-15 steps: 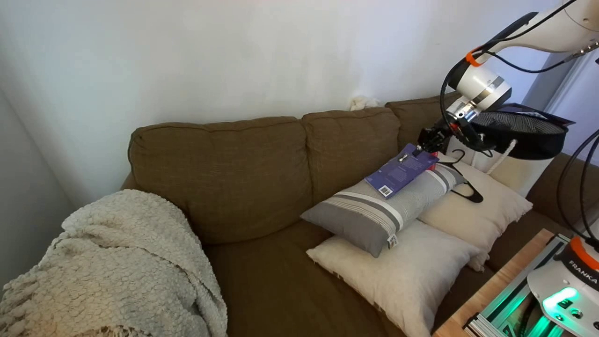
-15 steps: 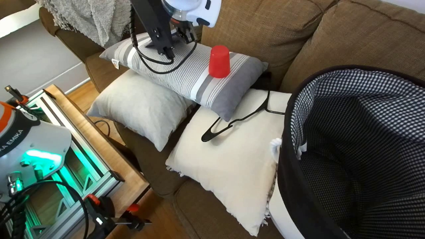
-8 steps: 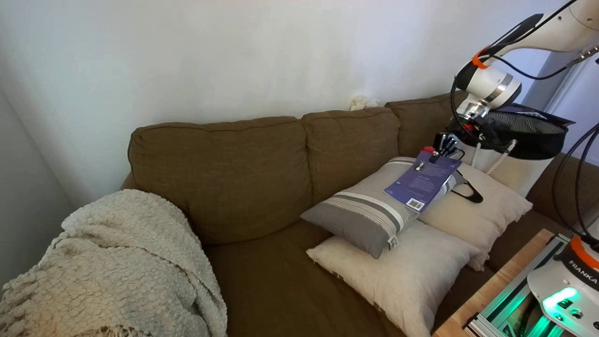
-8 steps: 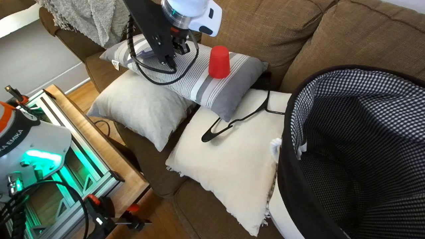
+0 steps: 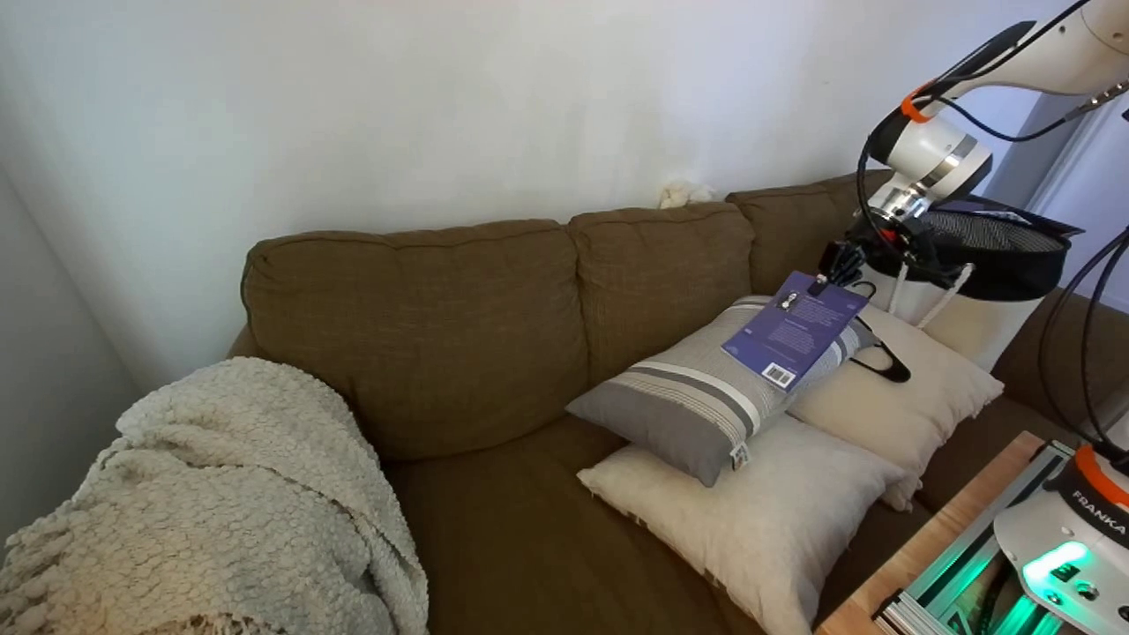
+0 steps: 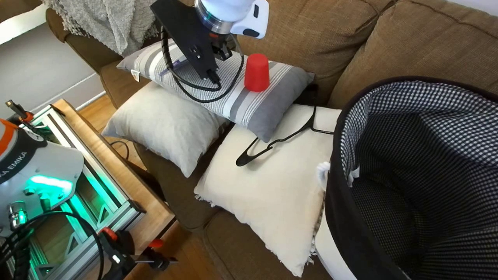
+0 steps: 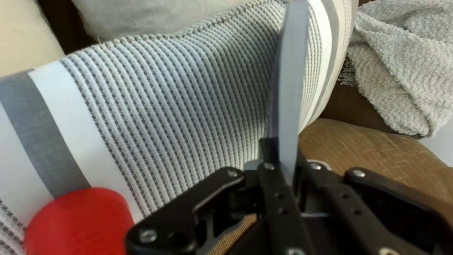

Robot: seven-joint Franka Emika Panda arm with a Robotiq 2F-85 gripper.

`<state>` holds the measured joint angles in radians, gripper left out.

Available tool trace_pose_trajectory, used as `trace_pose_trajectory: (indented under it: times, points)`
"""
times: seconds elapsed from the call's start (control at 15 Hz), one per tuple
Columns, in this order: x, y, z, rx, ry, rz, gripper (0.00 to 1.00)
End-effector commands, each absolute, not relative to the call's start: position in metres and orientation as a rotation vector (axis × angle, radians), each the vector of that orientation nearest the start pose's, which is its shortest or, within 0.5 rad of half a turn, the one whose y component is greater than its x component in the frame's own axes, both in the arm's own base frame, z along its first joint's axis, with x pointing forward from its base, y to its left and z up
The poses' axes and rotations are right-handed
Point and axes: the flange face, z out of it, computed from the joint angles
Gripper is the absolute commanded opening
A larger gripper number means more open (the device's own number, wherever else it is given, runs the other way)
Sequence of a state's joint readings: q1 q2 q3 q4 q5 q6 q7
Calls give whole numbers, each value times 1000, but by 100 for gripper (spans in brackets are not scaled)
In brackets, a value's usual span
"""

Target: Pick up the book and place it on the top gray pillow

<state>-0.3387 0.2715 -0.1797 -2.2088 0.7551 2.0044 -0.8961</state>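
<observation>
Facing an exterior view, the book (image 5: 794, 329) shows its barcode (image 5: 778, 376); wrist view, edge (image 7: 293, 78).

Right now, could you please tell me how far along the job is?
Done: the book is picked up, clamped in the gripper. In hand: it is over the gray pillow, contact unclear. Left, presumably: settling it there and releasing; the gripper is not open.

The arm (image 5: 926, 150) is white and rounded, with a silver ring (image 5: 951, 166), an orange strap (image 5: 911, 108) and black cables (image 6: 167, 54). In an exterior view its casing (image 6: 245, 23) shows two dark ovals (image 6: 251, 32) beside a flat black bracket (image 6: 186, 33). The base (image 6: 62, 159), white too, carries FRANKA lettering (image 5: 1098, 513), an orange stripe (image 5: 1102, 478) and a glowing green light (image 6: 52, 184). The hand (image 7: 286, 156) is black, studded with round silver screws (image 7: 148, 235).
</observation>
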Motion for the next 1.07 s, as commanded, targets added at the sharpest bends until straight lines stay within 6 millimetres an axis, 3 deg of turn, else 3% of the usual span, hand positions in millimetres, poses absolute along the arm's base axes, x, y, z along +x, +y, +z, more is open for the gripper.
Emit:
trace_pose_trajectory:
  times: [0.0,0.13,0.2,0.27,0.6,0.8,0.87,1.0]
  points:
    - [467,-212,237,-2430,84,-113,3]
    - [469,-206,234,-2441,44,-70,3]
    - [469,-206,234,-2463,33,-55,35]
    - [469,-209,235,-2489,54,-56,36]
    - [471,-241,254,-2653,228,-265,73]
    - [473,-249,269,-2735,336,-406,95]
    - [473,-249,275,-2750,350,-441,100]
    - [466,-241,286,-2747,286,-423,100]
